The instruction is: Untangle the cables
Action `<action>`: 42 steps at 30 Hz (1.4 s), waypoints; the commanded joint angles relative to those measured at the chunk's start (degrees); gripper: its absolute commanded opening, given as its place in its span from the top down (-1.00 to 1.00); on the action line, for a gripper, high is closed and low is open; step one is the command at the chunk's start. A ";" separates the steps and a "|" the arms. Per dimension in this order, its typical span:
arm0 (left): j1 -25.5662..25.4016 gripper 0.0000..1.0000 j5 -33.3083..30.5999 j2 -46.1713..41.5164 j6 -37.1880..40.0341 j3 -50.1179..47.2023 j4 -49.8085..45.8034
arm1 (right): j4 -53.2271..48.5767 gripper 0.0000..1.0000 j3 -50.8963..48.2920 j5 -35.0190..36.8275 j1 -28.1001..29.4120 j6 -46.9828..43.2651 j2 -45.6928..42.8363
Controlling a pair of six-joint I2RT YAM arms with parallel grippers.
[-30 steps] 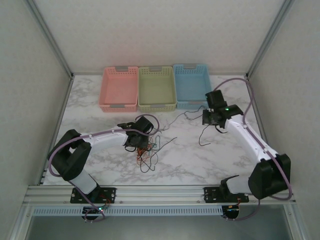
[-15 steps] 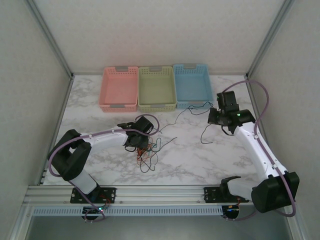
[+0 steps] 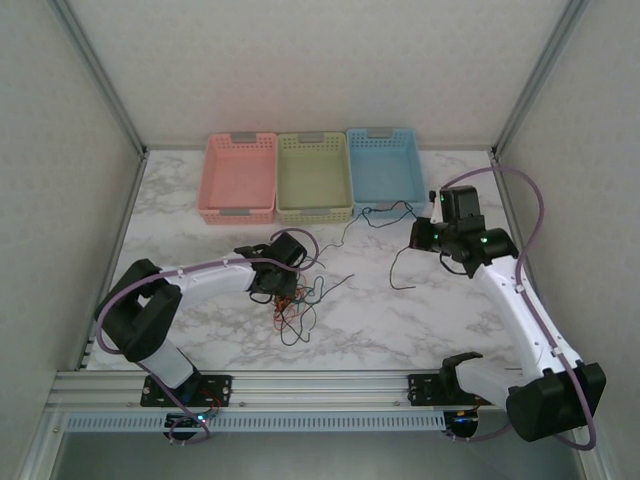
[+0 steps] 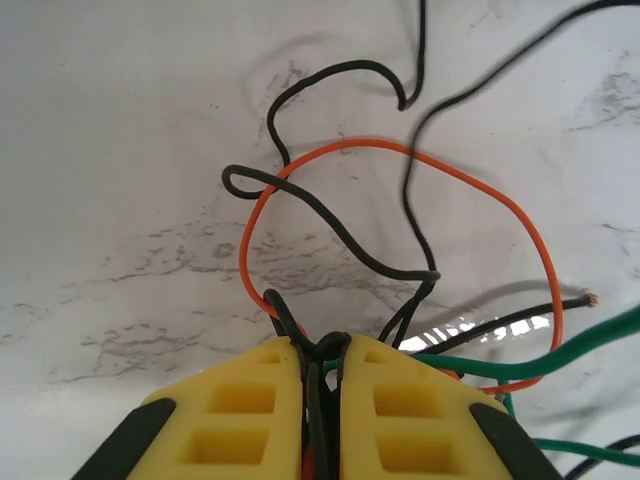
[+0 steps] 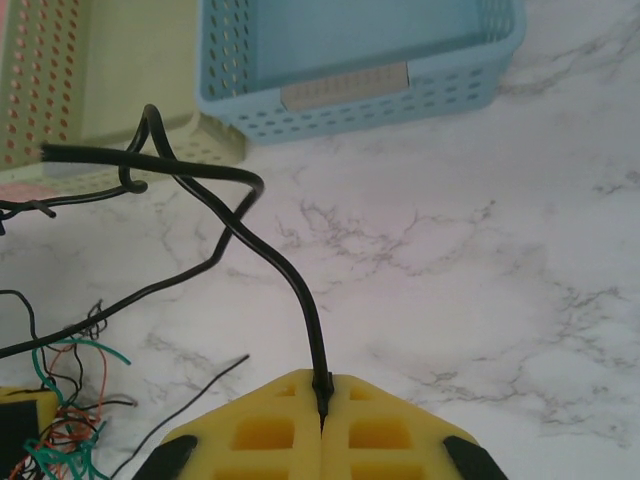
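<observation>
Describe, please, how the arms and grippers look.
The left arm and right arm have white links, black joints and a lilac cable each. The left gripper and right gripper have yellow fingers with rectangular cut-outs and black corners.

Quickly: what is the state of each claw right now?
Left claw: closed on the tangled bundle of thin black, orange and green wires.
Right claw: closed on one thin black wire.

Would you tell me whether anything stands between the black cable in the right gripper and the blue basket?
Nothing visible does. The right gripper is shut on the black cable near the blue basket. The cable's other end seems to run left into the tangle pinched by the left gripper, which may hold it back.
</observation>
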 commanded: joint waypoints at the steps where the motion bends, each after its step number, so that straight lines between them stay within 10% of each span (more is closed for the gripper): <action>1: -0.24 0.83 2.18 -3.53 -0.62 0.13 -0.88 | 0.98 1.00 -2.54 -2.22 0.19 1.10 -0.35; 13: -0.81 -0.42 3.98 -10.56 0.98 2.74 -3.26 | 1.03 1.00 -3.32 -4.29 0.27 0.50 2.19; 24: -2.56 -0.49 9.23 -16.39 13.38 9.55 1.79 | 0.93 1.00 -2.71 -7.81 1.01 0.61 3.13; 32: -3.58 -0.48 12.59 -16.21 30.24 2.10 23.82 | 0.37 1.00 -1.41 -10.00 1.14 1.29 3.91; 42: -3.67 -0.37 11.16 -5.55 40.04 5.01 32.14 | -1.20 1.00 1.67 -10.78 2.29 1.16 6.21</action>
